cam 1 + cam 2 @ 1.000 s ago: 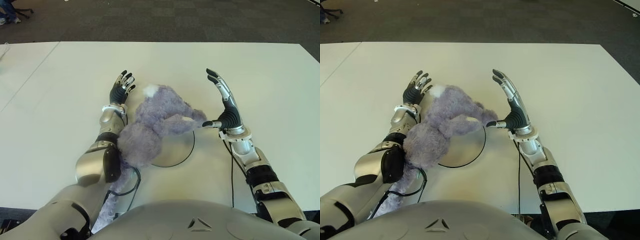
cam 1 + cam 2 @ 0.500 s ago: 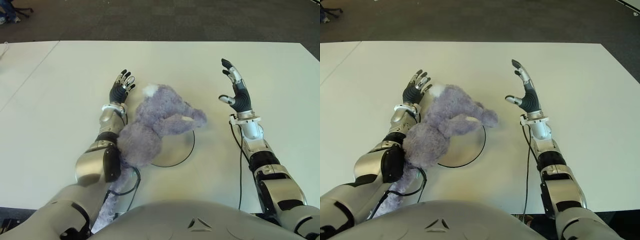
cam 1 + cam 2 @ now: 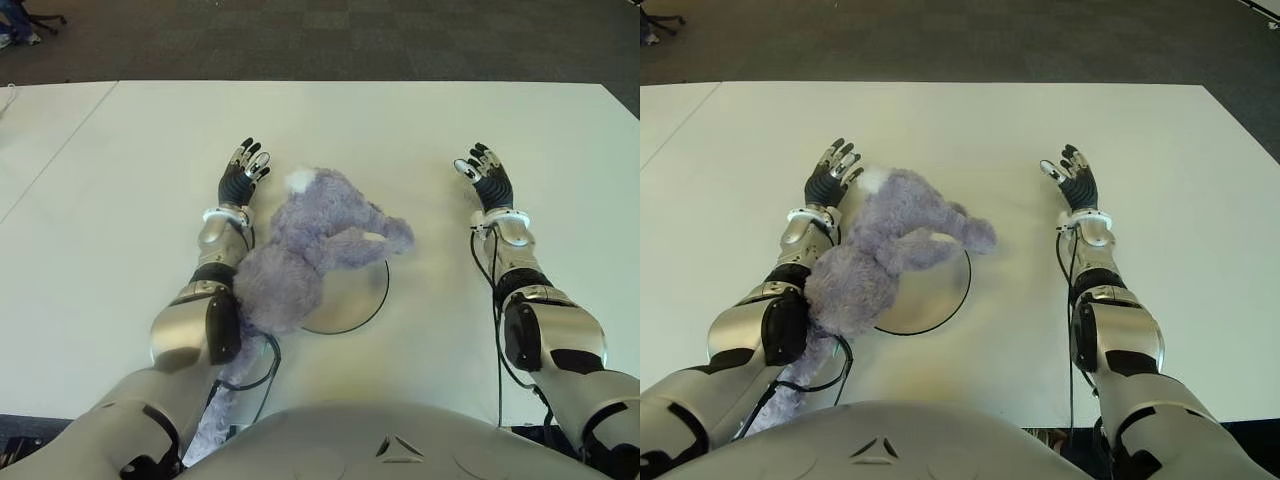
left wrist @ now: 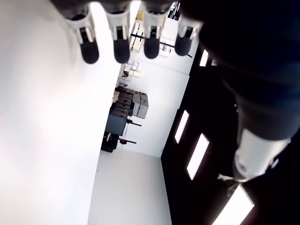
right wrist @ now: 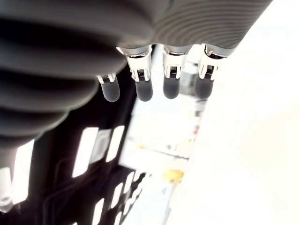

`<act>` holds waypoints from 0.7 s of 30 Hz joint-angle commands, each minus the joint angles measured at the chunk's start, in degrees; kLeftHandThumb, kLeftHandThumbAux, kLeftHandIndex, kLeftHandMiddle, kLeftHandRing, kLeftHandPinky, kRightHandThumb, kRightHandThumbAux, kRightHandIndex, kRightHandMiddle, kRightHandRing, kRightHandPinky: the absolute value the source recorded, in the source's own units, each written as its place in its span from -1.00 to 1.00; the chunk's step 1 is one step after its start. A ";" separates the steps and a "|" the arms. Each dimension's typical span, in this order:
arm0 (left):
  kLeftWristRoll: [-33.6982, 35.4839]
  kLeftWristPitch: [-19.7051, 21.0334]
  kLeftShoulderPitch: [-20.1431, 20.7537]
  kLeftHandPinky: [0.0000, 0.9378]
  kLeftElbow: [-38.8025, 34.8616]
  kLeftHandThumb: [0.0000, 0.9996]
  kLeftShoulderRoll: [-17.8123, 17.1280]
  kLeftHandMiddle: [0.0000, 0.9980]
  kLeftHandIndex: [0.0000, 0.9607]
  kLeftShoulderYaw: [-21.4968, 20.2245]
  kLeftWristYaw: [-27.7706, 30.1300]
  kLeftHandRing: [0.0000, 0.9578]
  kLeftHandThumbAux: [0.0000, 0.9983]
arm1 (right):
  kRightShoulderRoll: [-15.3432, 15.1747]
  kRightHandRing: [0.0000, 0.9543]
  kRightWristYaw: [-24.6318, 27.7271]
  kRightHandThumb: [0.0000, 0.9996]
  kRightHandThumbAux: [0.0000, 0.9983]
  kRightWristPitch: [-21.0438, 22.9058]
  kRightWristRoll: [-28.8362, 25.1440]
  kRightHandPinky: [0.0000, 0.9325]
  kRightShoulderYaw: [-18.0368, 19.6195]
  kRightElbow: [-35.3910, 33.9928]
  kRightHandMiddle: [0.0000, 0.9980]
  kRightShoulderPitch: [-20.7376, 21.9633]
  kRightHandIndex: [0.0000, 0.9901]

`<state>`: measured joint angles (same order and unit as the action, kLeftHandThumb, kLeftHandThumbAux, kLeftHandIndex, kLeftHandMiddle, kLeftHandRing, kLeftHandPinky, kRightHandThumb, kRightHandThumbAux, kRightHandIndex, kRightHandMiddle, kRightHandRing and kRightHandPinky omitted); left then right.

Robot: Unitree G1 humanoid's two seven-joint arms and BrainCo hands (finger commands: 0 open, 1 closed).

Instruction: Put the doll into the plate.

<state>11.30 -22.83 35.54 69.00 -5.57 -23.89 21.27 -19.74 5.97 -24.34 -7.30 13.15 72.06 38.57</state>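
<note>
A purple plush doll [image 3: 305, 248] with a white ear tuft lies across the left part of a round white plate [image 3: 355, 297] with a dark rim, and leans on my left forearm. Its tail hangs down toward my torso. My left hand [image 3: 243, 172] shows flat and open just left of the doll's head, fingers [image 4: 120, 49] stretched and holding nothing. To the right of the plate my right hand [image 3: 485, 178] is well apart from the doll, open with straight fingers [image 5: 171, 88].
The white table [image 3: 400, 130] spreads wide around both arms. A seam [image 3: 60, 150] runs diagonally at the far left. Dark carpet [image 3: 330, 40] lies beyond the far edge. Black cables [image 3: 268, 372] trail along both arms.
My right hand has let go of the doll's arm, swung away to the right and turned palm inward. The doll and my left arm have stayed still.
</note>
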 commanded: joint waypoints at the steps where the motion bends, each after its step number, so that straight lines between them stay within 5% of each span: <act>1: 0.07 7.75 -13.07 -0.75 8.15 -1.00 3.04 -0.84 -0.89 -0.45 -0.67 -0.81 0.38 | 2.88 -0.98 -0.61 -1.00 0.20 10.33 -2.60 -1.00 3.94 4.81 -0.96 2.05 -0.95; 10: -0.19 7.20 -13.40 -0.74 8.06 -1.00 2.69 -0.84 -0.90 -0.18 -0.24 -0.81 0.37 | 5.43 -0.95 -2.04 -1.00 0.28 16.17 -4.52 -0.93 8.49 5.75 -0.93 3.40 -0.94; 21: 0.34 7.51 -13.45 -0.74 8.08 -1.00 2.60 -0.84 -0.88 -0.69 0.06 -0.81 0.38 | 13.56 -0.80 -5.23 -1.00 0.40 15.15 -4.55 -0.68 10.31 5.65 -0.78 1.00 -0.82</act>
<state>11.32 -22.84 35.30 69.00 -5.83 -23.93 21.27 -13.07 2.73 -14.47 -10.74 22.10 73.56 44.85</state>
